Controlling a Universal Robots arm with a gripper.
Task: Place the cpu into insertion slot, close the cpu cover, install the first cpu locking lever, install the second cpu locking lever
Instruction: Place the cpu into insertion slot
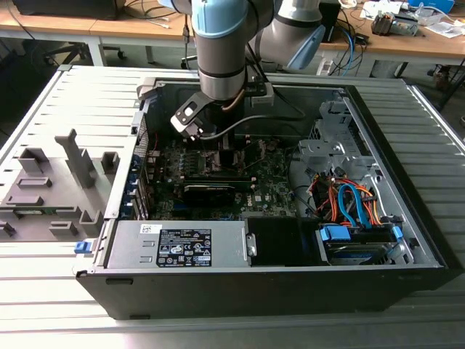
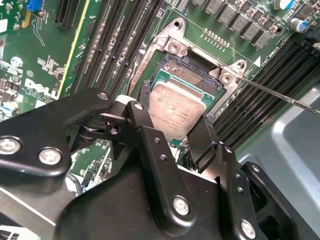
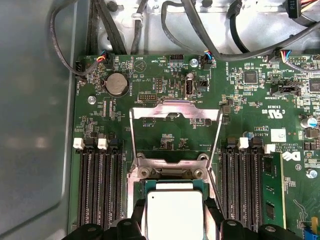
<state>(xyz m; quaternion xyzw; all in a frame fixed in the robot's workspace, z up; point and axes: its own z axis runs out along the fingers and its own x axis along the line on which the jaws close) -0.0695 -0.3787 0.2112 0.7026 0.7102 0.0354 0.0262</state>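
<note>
we see the black pincer [image 2: 170, 120] gripping the flat silver-grey square cpu [image 2: 176, 102], at its socket [image 2: 187, 75] (thin silvery cpu cover [image 3: 175, 110] open)

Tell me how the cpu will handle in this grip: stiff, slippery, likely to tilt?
The cpu looks like a rigid flat metal-topped plate, so it probably won't flex. Its smooth top and thin edges, pinched by the gripper, suggest it could slip or tilt. Small and thin, it is likely light, and being square it shouldn't roll.
</note>
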